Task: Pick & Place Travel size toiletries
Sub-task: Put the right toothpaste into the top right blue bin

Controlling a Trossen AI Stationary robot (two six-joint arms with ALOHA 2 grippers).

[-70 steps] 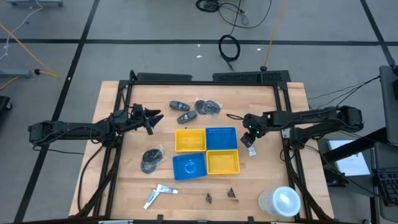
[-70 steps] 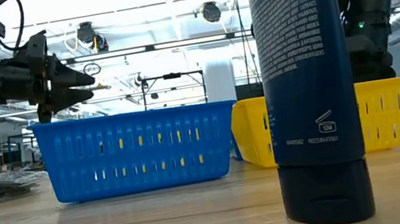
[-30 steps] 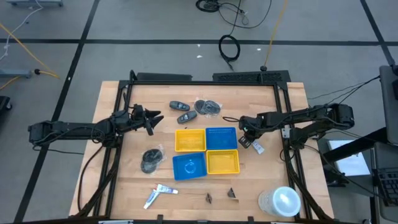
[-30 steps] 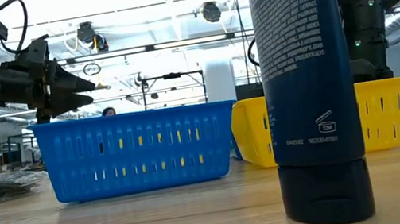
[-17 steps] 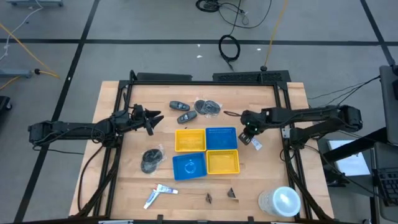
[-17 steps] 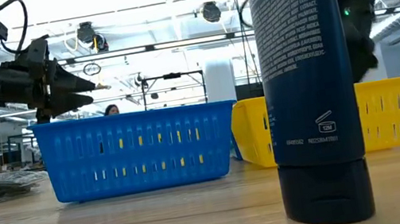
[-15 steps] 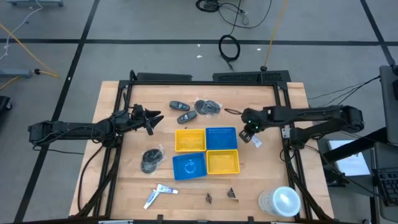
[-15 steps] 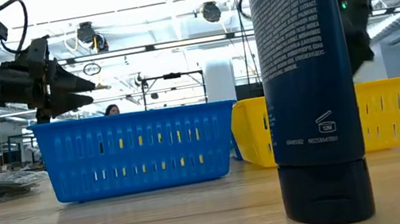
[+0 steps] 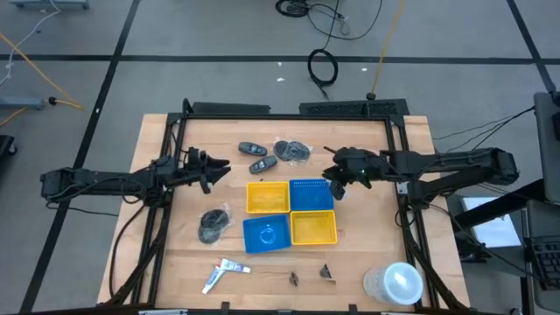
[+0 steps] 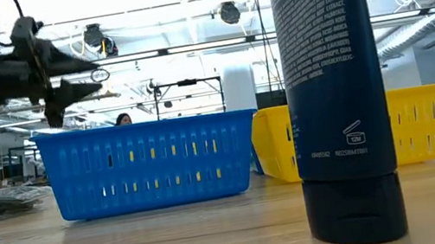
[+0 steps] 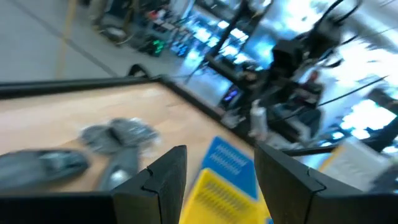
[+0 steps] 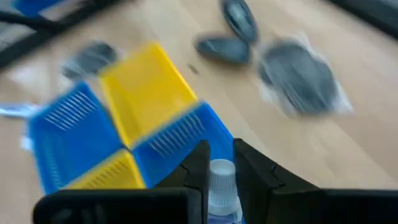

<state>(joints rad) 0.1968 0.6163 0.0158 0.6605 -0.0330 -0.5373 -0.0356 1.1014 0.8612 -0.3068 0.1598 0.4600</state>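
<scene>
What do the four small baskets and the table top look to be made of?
The baskets, two yellow and two blue, look like moulded plastic: saturated colour and slotted walls in the low view. The table top looks like wood with a smooth light finish, judging by its plank seams and grain.

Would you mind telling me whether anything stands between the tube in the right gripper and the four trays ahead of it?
Nothing visible does. The right gripper holds a small white-capped tube just beside the upper blue tray, with only bare table around. The left gripper waits open, well clear of the trays.
</scene>
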